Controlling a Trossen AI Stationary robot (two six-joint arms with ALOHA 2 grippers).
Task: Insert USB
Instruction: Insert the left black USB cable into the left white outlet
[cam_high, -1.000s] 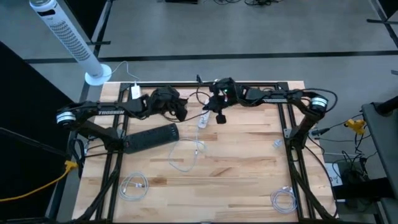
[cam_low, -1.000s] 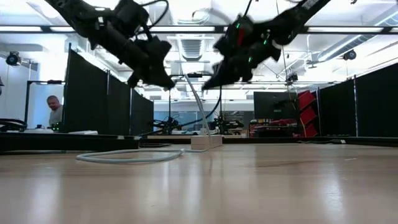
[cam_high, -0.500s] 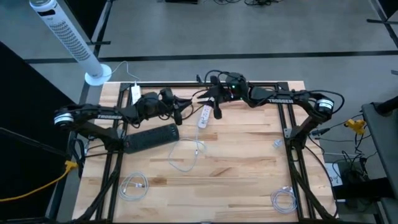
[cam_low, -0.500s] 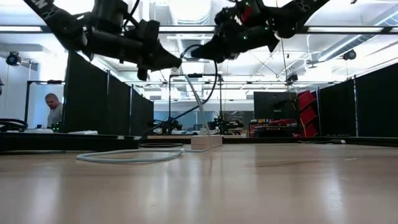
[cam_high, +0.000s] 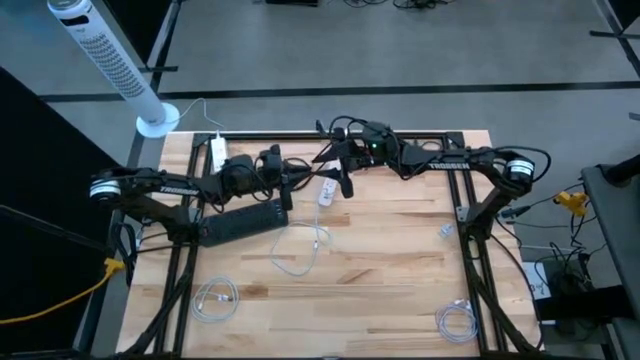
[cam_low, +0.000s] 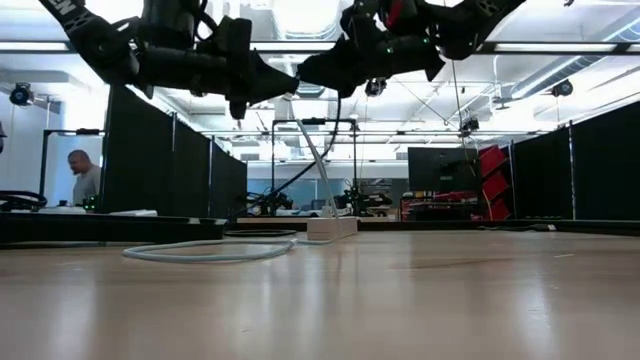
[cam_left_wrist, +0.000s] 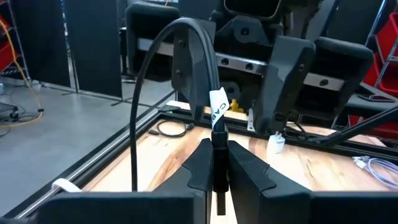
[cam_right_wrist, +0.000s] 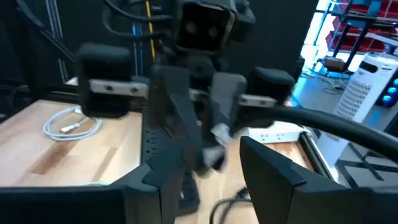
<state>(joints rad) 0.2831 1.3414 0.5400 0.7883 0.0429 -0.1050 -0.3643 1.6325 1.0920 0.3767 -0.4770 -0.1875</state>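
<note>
Two hands face each other above the bench's far edge. The left hand pinches a black cable with a white tag, its plug end between the fingers. The right hand has its fingers partly open. A white power strip lies just below them, a black one nearer the left edge.

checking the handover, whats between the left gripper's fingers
The left gripper is shut on a black cable with a white tag. The plug end is hidden between the fingers.
</note>
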